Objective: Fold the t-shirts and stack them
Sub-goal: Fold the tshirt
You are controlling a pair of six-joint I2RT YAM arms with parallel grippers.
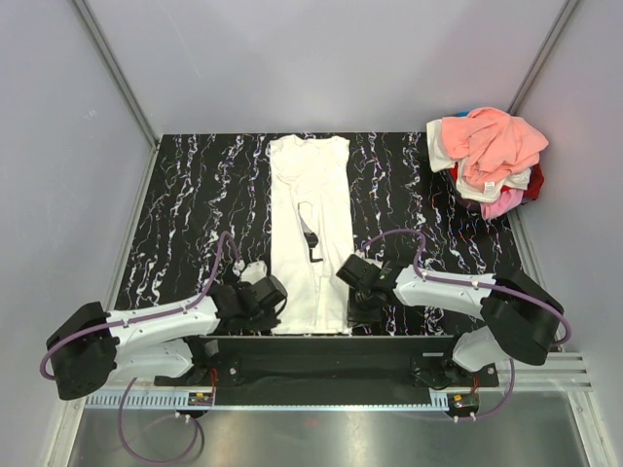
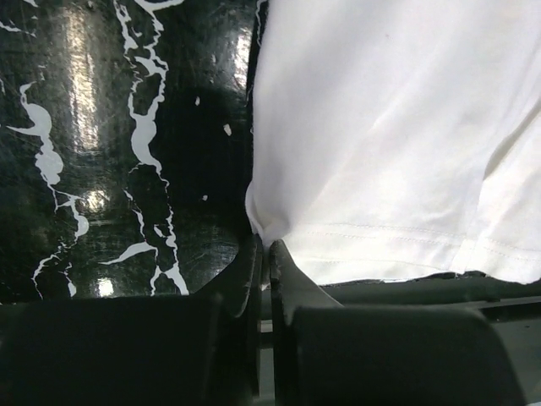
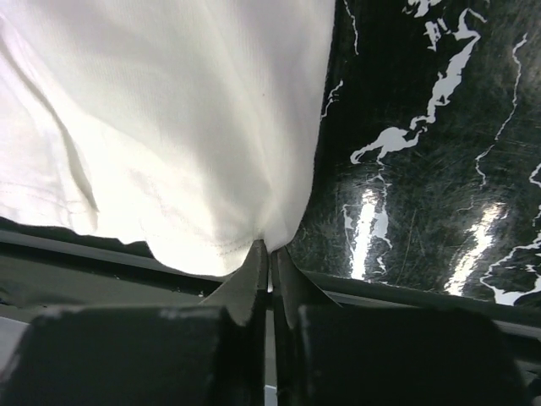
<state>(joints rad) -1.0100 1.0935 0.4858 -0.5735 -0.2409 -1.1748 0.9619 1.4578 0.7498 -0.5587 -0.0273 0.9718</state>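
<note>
left fingers (image 2: pixel 243 283): pinch white t-shirt (image 1: pixel 310 233) hem corner | right fingers (image 3: pixel 250 283): pinch opposite hem corner

— Top camera?
— High behind the arms, looking down on the whole black white-veined marble tabletop (image 1: pixel 195 195).
— Wrists?
— Close behind the left hand (image 2: pixel 264 247) and right hand (image 3: pixel 270 250), at opposite near corners of the long white cloth t-shirt (image 1: pixel 310 195) that all three views share.

We see a white t-shirt (image 1: pixel 310 224) with black print, a black table (image 1: pixel 195 214) veined white, and at two o'clock a salmon, cream, pink, red pile (image 1: pixel 492 151).
</note>
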